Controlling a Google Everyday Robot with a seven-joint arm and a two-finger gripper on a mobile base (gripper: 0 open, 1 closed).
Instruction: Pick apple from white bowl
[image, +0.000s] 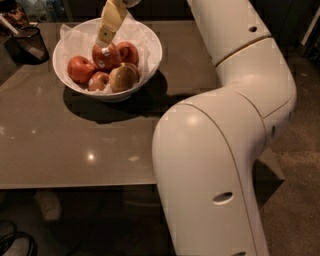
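The white bowl (150, 46), lined with crumpled white paper, stands on the brown table at the upper left. The dark red apple (107, 59) with a small white sticker lies at the bowl's middle back, on top of the others. My gripper (104, 41) reaches down from the top edge, and its tan tip sits right at the top of this apple. Two plainer red apples (81, 69) (130, 51), a small red one (99, 80) and a yellowish-green apple (123, 78) lie around it in the bowl.
A black mesh cup (29, 44) stands on the table's far left, beside the bowl. My large white arm (225, 150) fills the right half of the view and covers the table's right side. The table's front edge (75, 186) runs across the lower left.
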